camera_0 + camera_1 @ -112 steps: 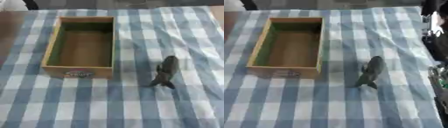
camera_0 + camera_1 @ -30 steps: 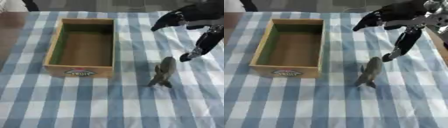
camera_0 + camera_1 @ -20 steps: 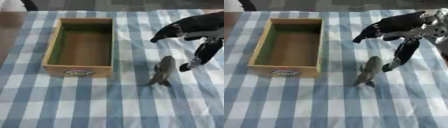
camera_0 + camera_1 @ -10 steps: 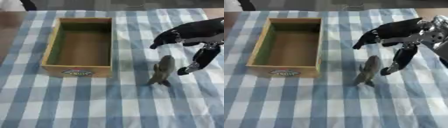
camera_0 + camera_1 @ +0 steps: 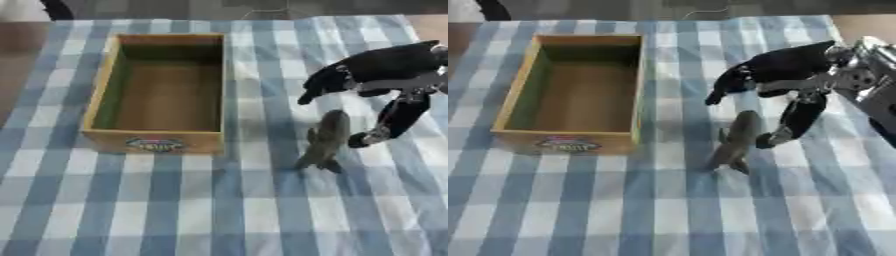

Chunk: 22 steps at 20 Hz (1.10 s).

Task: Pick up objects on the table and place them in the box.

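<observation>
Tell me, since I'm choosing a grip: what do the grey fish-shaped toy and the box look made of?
Grey fish-shaped toy: probably moulded plastic or rubber, matte, holding its finned shape. Box: likely cardboard or thin wood, with flat tan walls and a printed label in front.

2 views, both from the head, looking steeply down and forward at the counter (image 5: 219, 215) from the near side. Set side by side, so nearly 1 picture: same checked cloth, same box (image 5: 159, 90) at left, same right hand (image 5: 785, 75) entering from the right. In the right eye view, everything shifted slightly leftward, with more of the arm showing at the right edge.
</observation>
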Tool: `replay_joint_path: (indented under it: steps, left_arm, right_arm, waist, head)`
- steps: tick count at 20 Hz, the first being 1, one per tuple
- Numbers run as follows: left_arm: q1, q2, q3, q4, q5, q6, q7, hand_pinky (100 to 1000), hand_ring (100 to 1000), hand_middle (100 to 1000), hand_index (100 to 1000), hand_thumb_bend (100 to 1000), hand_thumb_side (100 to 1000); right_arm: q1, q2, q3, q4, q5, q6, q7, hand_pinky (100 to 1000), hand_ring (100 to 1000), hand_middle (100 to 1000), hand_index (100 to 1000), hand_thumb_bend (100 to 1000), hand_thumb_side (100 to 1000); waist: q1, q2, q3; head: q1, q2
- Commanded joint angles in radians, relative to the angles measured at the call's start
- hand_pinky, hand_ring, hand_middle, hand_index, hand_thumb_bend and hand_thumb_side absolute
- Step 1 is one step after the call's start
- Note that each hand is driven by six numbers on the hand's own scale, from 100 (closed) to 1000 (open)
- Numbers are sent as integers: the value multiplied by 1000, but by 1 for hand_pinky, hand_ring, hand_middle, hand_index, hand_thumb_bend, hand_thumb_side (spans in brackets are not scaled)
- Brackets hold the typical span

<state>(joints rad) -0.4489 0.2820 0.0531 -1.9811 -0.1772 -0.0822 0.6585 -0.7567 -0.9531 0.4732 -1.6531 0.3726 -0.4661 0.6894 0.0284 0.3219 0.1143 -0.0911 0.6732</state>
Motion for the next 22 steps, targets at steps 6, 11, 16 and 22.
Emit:
replay_joint_path:
  steps: [6, 11, 16, 22]
  left_arm:
    - [-14, 16, -1, -19, 0, -2, -2, 827, 836, 783, 785, 100, 622]
    - [-16, 16, -2, -19, 0, -2, -2, 827, 836, 783, 785, 100, 622]
    - [-17, 16, -2, -19, 0, -2, -3, 827, 836, 783, 785, 100, 620]
    - [-18, 17, -2, -19, -1, -2, -3, 827, 836, 783, 785, 100, 619]
  right_arm:
    - [-22, -2, 14, 56, 34, -230, 218, 869, 934, 790, 937, 498, 100]
    - [-28, 8, 31, 83, 46, -225, 218, 865, 929, 776, 922, 494, 100]
    - [-36, 14, 40, 97, 47, -227, 218, 859, 923, 745, 892, 460, 100]
    - [-40, 15, 49, 100, 40, -230, 218, 858, 920, 730, 863, 417, 100]
  waist:
    - [-1, -14, 3]
    - [-1, -14, 6]
    - [-4, -13, 10]
    - [-7, -13, 15]
  head:
    - [-4, -11]
    - [-5, -12]
    - [-5, -12]
    - [-4, -11]
